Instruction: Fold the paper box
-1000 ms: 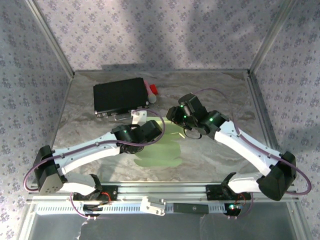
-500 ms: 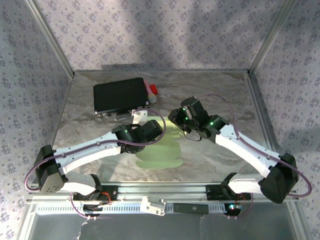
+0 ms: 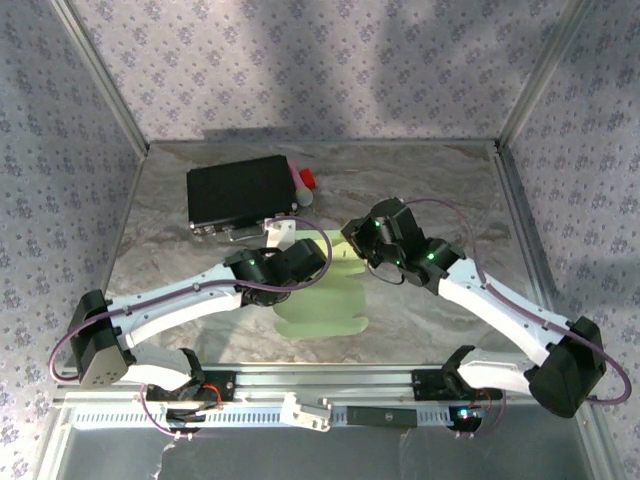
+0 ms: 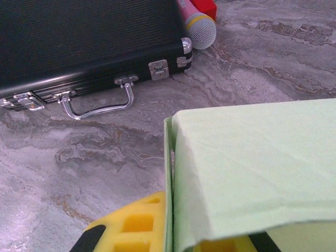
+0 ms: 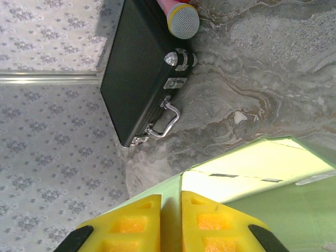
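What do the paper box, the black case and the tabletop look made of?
Paper box: thin matte light-green card, creased and bending. Black case: ribbed, faintly glossy shell, plastic or metal; shiny metal latches, handle. Tabletop: grey veined marble look, possibly printed.

Got a green box [image 4: 252, 168] flopped over the yellow fingers [image 4: 131, 228] down low, black case [image 4: 79, 42] and mic [image 4: 202, 30] further back on the table [image 4: 79, 157].
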Robot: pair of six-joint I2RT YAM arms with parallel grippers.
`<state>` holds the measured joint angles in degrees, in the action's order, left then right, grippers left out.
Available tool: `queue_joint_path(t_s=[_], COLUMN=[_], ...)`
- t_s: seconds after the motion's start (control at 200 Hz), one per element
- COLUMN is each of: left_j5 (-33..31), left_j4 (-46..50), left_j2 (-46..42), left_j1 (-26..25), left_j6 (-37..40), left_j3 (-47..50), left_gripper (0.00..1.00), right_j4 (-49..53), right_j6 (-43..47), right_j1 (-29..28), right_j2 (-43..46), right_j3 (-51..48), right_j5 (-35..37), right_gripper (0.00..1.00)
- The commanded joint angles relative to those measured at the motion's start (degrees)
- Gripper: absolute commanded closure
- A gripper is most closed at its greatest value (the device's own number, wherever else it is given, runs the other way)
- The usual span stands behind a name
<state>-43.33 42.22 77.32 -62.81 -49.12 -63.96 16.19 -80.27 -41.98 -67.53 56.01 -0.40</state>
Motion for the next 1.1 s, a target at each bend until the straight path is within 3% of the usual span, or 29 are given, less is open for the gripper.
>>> queue_joint_path(t_s=[0.0,0.055,0.15,0.26,0.42,0.49,0.655,1.094], left_j5=[-0.97,-0.97,-0.88,-0.80,-0.27,-0.17,0.25,1.73], left_j4=[-1.56,-1.86,-2.41,-2.27,-2.75,-2.99,-2.74,-2.43], left_j2=[-0.23,-0.41,-0.59,-0.81,-1.46,-1.58,-1.25,-1.30], left_j1=[-0.56,-0.56,-0.26,0.39,1.49,1.63,1.91,2.52], left_j6=[-0.01,-0.01,0.42,1.04,1.57,1.66,1.86,2.03], left_j3=[-1.96,-1.80,-1.70,-2.23,-2.34,-2.34,-2.74,-3.05], left_gripper=[1.00,1.00,1.00,1.00,1.00,1.00,1.00,1.00], right_j4=[-0.15,0.16,3.23,9.88,10.40,7.08,-2.19,-7.94], right_j6=[-2.17,-1.56,4.13,9.74,14.12,13.29,13.85,15.98], right_j1=[-0.05,0.27,0.80,0.02,-5.32,-7.60,-8.98,-5.58], right_j2=[2.36,3.04,4.64,10.64,23.43,25.05,20.51,8.29], right_j3=[-0.37,-0.35,1.13,-0.62,-12.68,-17.74,-20.94,-15.62], right_j5=[1.62,1.89,1.82,6.33,14.71,14.80,14.20,11.31], right_gripper=[0.85,0.79,0.51,0.39,0.37,0.37,0.40,0.53])
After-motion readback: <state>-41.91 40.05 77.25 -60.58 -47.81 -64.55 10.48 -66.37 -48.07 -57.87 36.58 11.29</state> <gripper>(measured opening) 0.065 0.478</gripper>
